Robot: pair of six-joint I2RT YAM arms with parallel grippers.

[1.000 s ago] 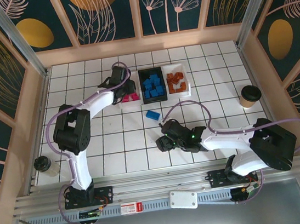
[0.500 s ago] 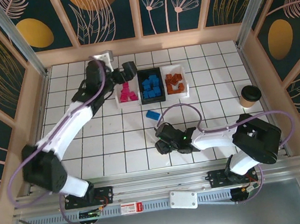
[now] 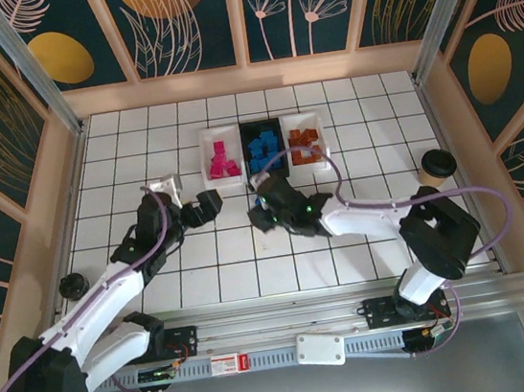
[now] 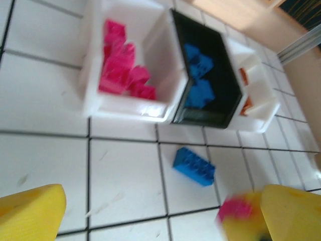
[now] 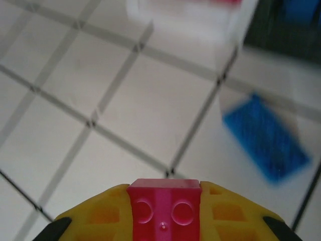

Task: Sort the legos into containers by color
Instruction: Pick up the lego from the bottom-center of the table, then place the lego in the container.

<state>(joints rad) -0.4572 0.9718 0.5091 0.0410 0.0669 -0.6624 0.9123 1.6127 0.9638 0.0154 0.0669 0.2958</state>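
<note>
Our row of trays [image 3: 284, 130] keeps pink, blue and orange bricks [image 3: 222, 163] apart. Our left claw [image 3: 207, 206] hangs wide open, empty. Our right claw [image 3: 262, 213] is clamped on a pink brick [image 5: 164, 203]; we judge it must next go over the pink tray [image 4: 91, 75] and release. A blue brick [image 4: 194, 165] lies loose near the black tray [image 4: 220, 75].
</note>
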